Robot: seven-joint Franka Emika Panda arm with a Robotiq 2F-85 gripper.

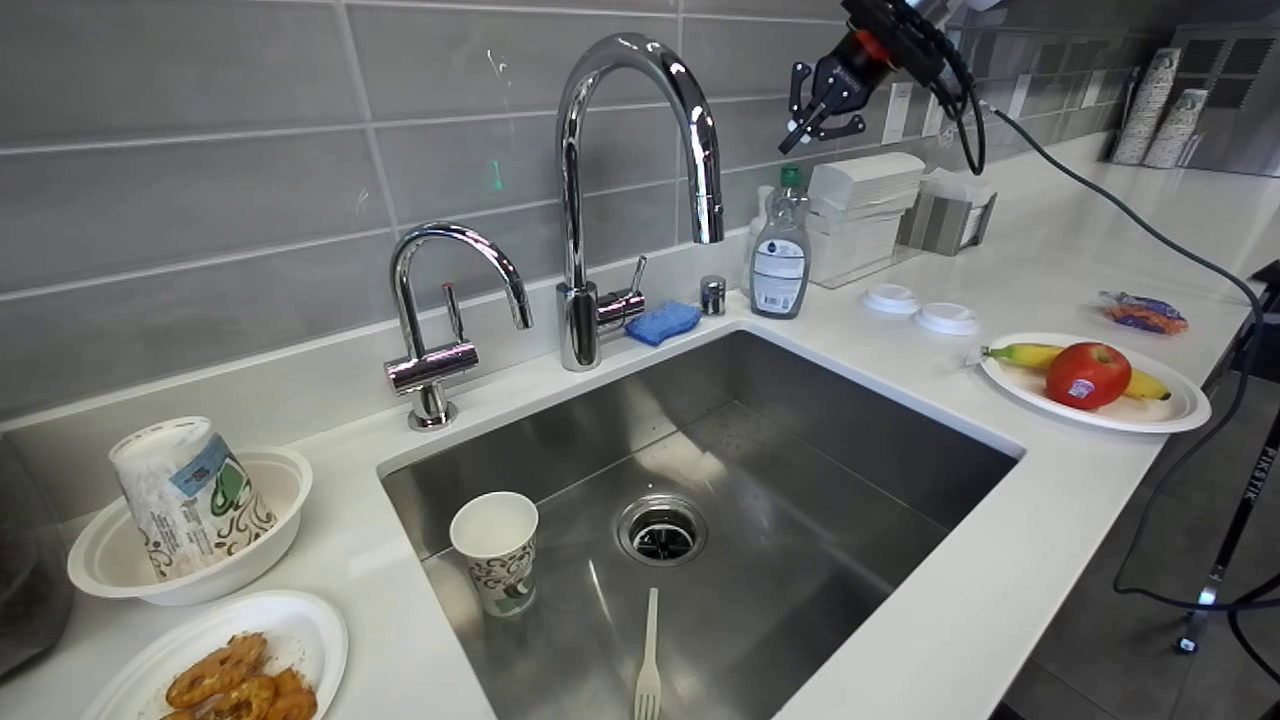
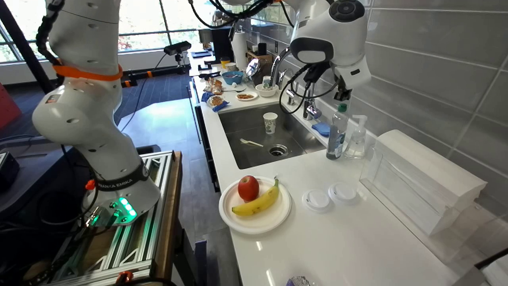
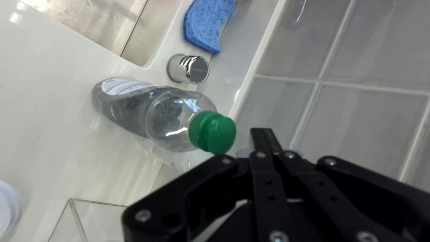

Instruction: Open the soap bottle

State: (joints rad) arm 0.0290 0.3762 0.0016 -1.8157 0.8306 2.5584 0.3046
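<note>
The soap bottle stands upright on the counter at the sink's back corner, with a pale label and bluish-grey contents. It also shows in an exterior view and in the wrist view. Its green cap is on top and looks closed. My gripper is above the cap and apart from it in an exterior view. In the wrist view the gripper's fingertips are together with nothing between them, just to the right of the cap. In an exterior view the gripper is partly hidden by its cables.
A clear pump dispenser stands right beside the bottle, by the tiled wall. A paper towel holder is close by. A chrome knob, blue sponge and tall faucet line the sink's back edge. Lids lie in front.
</note>
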